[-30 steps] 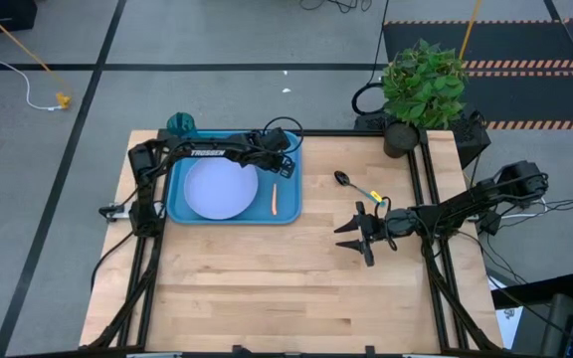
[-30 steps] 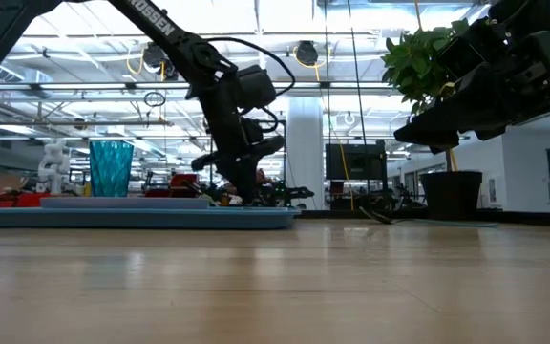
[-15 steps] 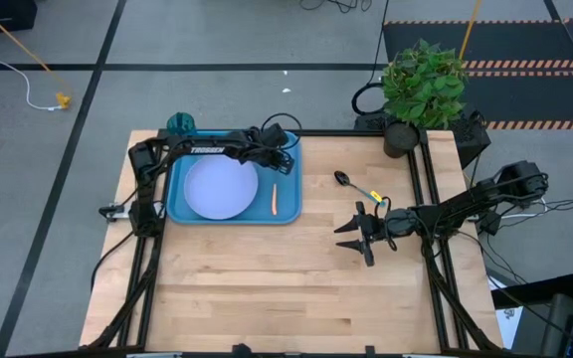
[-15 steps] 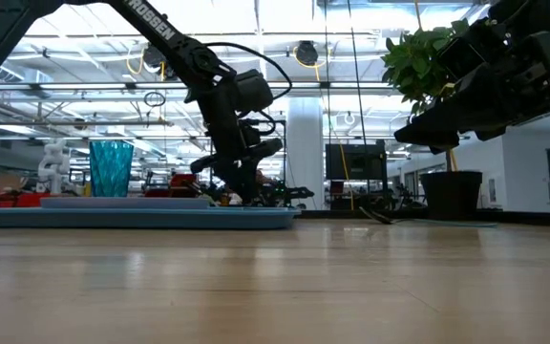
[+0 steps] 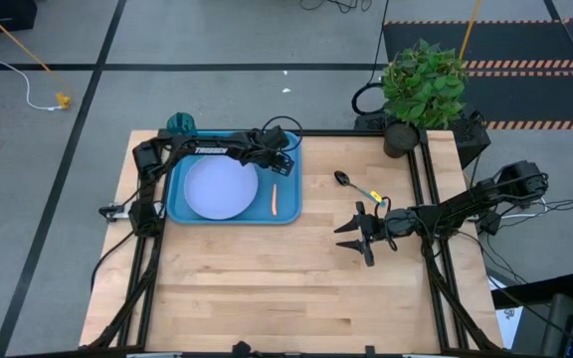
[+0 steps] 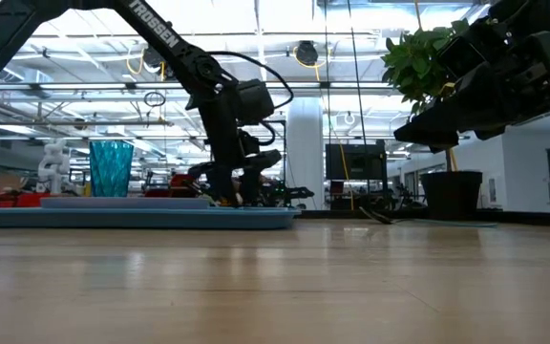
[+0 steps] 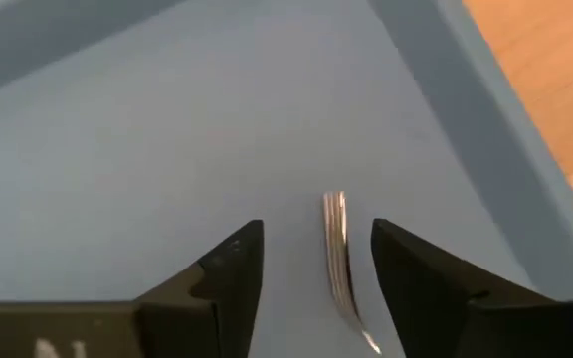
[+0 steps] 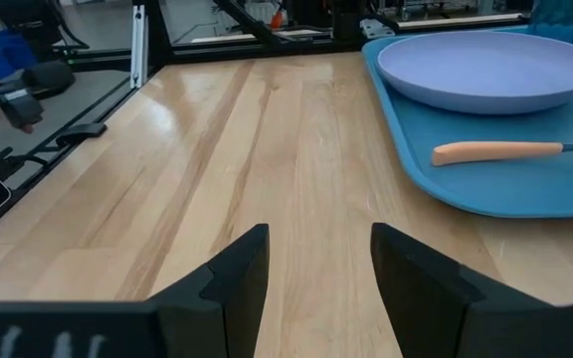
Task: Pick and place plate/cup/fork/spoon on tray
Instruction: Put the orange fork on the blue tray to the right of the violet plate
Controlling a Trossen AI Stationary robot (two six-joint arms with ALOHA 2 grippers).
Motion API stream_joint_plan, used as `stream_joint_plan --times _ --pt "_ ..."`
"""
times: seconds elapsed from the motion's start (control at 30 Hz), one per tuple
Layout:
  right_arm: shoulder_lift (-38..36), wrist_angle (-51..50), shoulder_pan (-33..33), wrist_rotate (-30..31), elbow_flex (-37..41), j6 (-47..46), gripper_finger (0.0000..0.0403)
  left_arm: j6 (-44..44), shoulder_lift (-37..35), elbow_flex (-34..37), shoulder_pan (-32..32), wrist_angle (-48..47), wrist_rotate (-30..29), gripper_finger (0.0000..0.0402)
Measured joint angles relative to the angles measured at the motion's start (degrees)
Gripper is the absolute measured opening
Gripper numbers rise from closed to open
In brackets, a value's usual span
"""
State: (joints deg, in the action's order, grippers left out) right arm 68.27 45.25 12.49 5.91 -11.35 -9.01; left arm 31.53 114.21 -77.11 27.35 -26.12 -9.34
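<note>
White "TROSSEN" lettering runs along the left arm [image 6: 156, 33]; nothing else can be read.

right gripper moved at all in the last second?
No. In the high view the right gripper sits at the same spot beside the spoon as before, open, over bare table.

My two arms are matte black, the left arm [image 5: 207, 151] lettered white, apparently "TROSSEN"; black cables loop over its wrist, fingers [image 7: 229, 268] wedge-shaped.
</note>
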Motion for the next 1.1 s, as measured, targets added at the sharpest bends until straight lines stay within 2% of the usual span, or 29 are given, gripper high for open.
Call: stream_joint_plan --times 0.4,0.57,0.87,1.1 --pt "0.00 0.39 0.00 0.00 0.00 -0.80 0.0171 -5.27 0.00 0.01 0.54 0.86 2.30 0.0052" --pt "0.00 0.37 0.00 -0.02 0.00 -0.80 0.0171 -7.29 0.00 0.01 1.31 0.81 5.68 0.0009" --pt "0.00 0.33 0.00 -0.14 0.00 0.23 0.0171 -8.99 -0.04 0.01 1.88 0.76 7.42 0.0004" --pt "0.00 -0.43 0.00 -0.20 0.00 0.69 0.0171 -8.51 -0.04 0.01 1.81 1.98 7.50 0.0041"
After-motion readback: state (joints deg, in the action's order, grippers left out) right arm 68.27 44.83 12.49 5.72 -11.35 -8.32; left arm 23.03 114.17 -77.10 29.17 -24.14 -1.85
